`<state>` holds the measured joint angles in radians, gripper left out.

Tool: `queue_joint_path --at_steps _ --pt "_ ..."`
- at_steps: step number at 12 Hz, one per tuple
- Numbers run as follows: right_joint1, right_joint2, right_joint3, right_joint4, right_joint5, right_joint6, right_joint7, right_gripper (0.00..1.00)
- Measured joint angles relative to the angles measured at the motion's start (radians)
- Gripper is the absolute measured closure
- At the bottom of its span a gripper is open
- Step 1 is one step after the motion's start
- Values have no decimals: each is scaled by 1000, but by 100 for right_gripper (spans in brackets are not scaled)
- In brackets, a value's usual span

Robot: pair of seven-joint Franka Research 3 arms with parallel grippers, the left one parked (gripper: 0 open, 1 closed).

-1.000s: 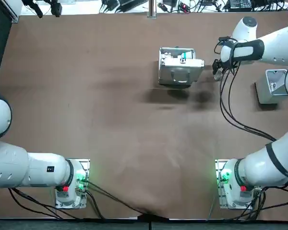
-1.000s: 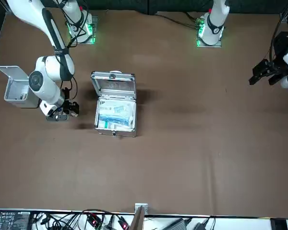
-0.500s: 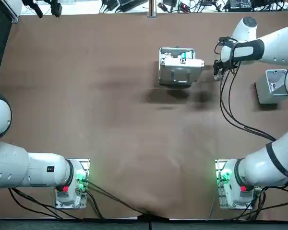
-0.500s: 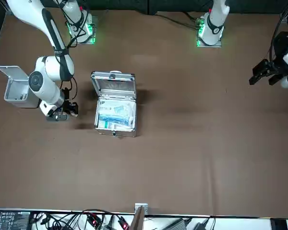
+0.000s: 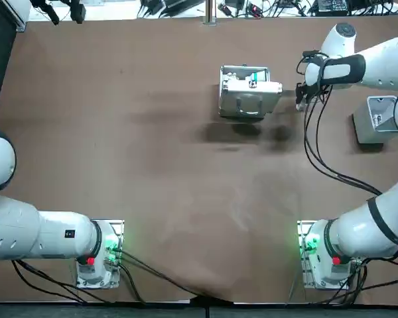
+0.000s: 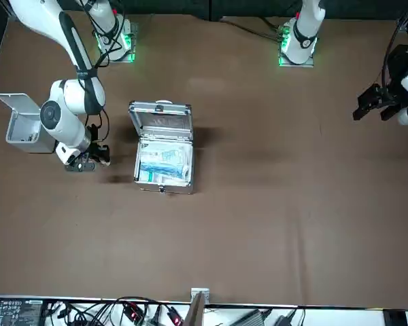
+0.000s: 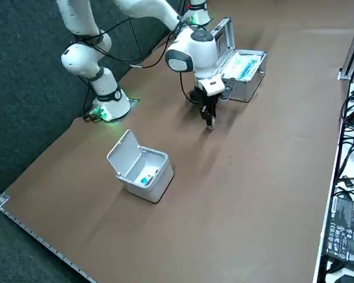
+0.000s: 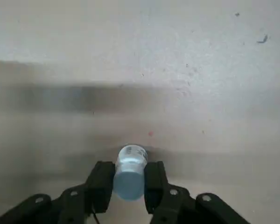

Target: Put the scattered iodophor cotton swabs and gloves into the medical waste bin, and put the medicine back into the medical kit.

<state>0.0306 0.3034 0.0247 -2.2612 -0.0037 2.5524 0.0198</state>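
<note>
Right pincer (image 8: 129, 182) is closed on a small round medicine bottle (image 8: 129, 167), pads on both sides of the body and the cap sticking out past the tips. It's low over the counter (image 5: 152, 165), in the gap between the open medical kit (image 5: 247, 93) and the waste bin (image 7: 143, 168), nearer the kit. Can't tell if the bottle's base touches the counter or is just off it. The kit's lid stands up and blue-white packs already sit in the tray. The bin's lid is flipped open with something pale inside. No loose swabs or gloves show on the counter, so I judge the medicine is the last item left.

Risks from here:
- The bottle is round and smooth and held near the fingertips, so it could twist or slide out on a quick swing.
- A low path to the kit could catch the tray wall and shove the kit.
- Coming in from the hinge side could hit the upright lid.
- The tray looks fairly full, so a high release could send the bottle bouncing or rolling off the packs and out.
</note>
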Motion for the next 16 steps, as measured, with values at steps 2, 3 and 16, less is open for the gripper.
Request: queue_joint_path --at_steps 2,3,16 --pt "0 0 0 1 0 0 0 61" --pt "-1 -1 0 4 0 -2 1 61" --pt "129 -103 19 321 1 -346 97 61"
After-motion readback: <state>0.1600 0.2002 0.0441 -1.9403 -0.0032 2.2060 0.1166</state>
